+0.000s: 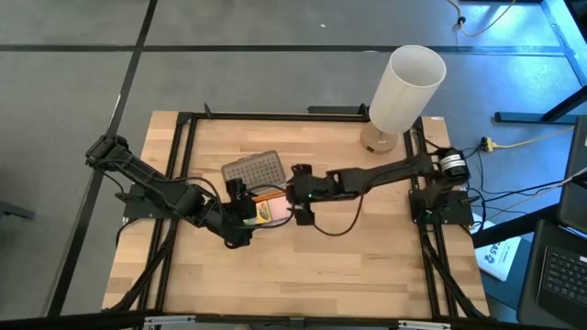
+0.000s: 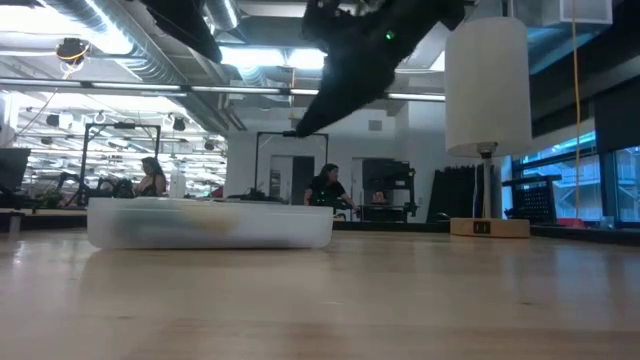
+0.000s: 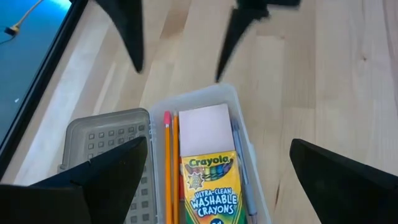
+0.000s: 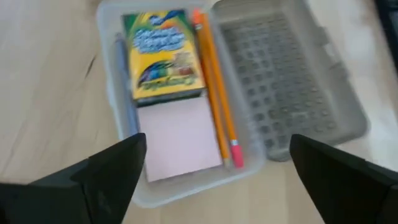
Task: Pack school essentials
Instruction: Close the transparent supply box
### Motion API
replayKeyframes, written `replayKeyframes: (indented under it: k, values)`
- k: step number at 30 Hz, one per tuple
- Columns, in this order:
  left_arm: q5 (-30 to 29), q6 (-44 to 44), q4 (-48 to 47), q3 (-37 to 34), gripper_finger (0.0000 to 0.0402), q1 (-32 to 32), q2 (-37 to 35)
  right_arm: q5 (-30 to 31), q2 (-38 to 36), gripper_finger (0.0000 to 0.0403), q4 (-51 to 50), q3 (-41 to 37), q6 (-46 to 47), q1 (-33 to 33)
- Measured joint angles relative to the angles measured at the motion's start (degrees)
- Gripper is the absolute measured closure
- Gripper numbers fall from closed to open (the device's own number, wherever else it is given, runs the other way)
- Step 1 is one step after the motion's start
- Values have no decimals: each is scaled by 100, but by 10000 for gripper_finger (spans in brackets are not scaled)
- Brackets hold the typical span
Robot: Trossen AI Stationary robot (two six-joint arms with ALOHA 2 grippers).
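Observation:
A clear plastic case [image 3: 245, 134] lies on the table near its middle, its dimpled grey lid [image 4: 283, 74] swung open flat beside it. Inside lie the green-and-yellow crayon box [image 3: 211, 186], the pink square pad [image 4: 177, 140], two orange pencils [image 4: 214, 87] and the slim grey pen [image 4: 124, 81]. Red-handled scissors do not show. My left gripper [image 3: 219, 142] hovers open over the case from the table's left side. My right gripper [image 4: 217, 138] hovers open over it from the right, and its two fingers [image 3: 230, 43] also show in the left wrist view.
A tall white cylinder [image 1: 404, 87] stands on a wooden base at the table's far right corner. Black frame rails [image 1: 183, 156] run along the table's sides. Cables [image 1: 514, 192] lie beyond the right edge. Bare wood [image 1: 303, 275] stretches toward the near edge.

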Motion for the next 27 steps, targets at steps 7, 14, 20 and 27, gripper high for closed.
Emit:
replayKeyframes:
  k: [7,14,20,27]
  values:
    - [0,0,5,0,13,0,0,-338,-219,6,-239,-2,192,-255]
    - [-32,128,21,0,13,10,0,-600,-219,6,-427,-12,271,-511]
    - [158,-151,-788,-28,13,28,0,-597,-219,6,-890,-15,340,-679]
    - [248,-626,-516,-860,13,-81,-2,-537,-219,6,-955,-17,192,-871]
